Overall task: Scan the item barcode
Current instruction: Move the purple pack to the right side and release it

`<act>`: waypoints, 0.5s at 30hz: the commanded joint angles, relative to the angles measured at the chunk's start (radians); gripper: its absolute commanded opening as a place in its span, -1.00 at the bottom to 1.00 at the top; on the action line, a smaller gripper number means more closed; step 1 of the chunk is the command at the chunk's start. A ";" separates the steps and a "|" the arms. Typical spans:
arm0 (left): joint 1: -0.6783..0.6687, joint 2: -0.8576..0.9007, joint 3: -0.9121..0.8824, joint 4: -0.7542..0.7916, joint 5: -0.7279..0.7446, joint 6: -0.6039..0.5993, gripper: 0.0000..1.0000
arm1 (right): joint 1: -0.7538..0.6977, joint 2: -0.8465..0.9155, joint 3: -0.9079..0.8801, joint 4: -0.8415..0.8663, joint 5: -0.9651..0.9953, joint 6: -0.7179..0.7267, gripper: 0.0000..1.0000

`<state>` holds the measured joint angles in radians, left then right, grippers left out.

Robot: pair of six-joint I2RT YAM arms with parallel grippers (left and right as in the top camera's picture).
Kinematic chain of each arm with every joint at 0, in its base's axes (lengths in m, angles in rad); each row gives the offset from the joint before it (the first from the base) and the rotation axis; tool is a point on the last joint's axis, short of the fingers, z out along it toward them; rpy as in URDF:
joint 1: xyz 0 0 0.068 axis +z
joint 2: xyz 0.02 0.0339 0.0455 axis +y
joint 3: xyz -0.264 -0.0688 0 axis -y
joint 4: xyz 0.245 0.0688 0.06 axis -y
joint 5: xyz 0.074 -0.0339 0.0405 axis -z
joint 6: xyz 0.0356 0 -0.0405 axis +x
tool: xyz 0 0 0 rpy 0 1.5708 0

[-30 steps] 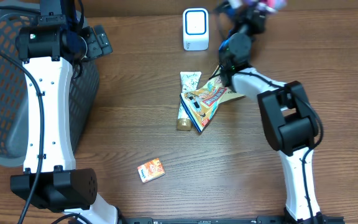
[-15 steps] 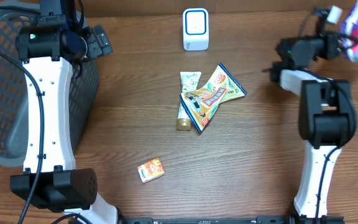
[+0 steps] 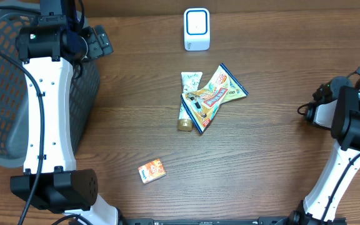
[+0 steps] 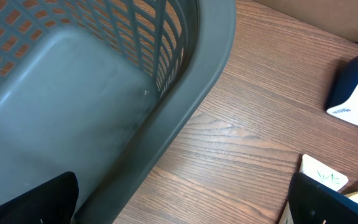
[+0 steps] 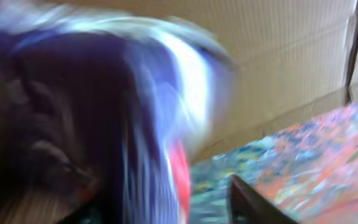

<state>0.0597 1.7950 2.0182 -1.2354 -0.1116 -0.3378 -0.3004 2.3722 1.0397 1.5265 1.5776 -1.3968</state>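
Packet [image 5: 148,93], blurred blue-white, is sitting right at the right gripper [image 5: 142,186]; grip unreadable. Left gripper [image 4: 182,196] is hanging wide open, empty, over basket rim [image 4: 191,93], bare table [image 4: 247,143] rightward.

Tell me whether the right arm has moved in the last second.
Yes. The right arm swung away from the white scanner, out to the overhead view's right edge.

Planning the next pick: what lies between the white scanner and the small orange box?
In the overhead view, the cream tube lies about midway between scanner and orange box, the snack bag overlapping it; otherwise bare table.
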 commanded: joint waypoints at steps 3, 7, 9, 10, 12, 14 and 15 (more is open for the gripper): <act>-0.002 0.012 -0.002 -0.010 0.008 0.001 1.00 | 0.014 -0.027 0.012 0.057 -0.005 0.092 1.00; -0.002 0.012 -0.002 -0.010 0.008 0.001 1.00 | 0.054 -0.034 0.063 0.058 -0.005 0.080 1.00; -0.002 0.012 -0.002 -0.010 0.008 0.001 1.00 | 0.090 -0.045 0.090 0.057 -0.005 0.082 1.00; -0.002 0.012 -0.002 -0.010 0.008 0.001 1.00 | 0.117 -0.051 0.111 0.057 -0.005 0.082 1.00; -0.002 0.012 -0.002 -0.010 0.008 0.001 1.00 | 0.177 -0.055 0.161 0.057 -0.005 0.084 1.00; -0.002 0.012 -0.002 -0.010 0.008 0.001 1.00 | 0.262 -0.055 0.230 0.049 -0.005 0.088 1.00; -0.002 0.012 -0.002 -0.010 0.008 0.001 1.00 | 0.296 -0.055 0.261 0.044 -0.005 0.092 1.00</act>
<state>0.0597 1.7950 2.0182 -1.2354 -0.1116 -0.3378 -0.1135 2.3703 1.2095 1.5265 1.5776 -1.3331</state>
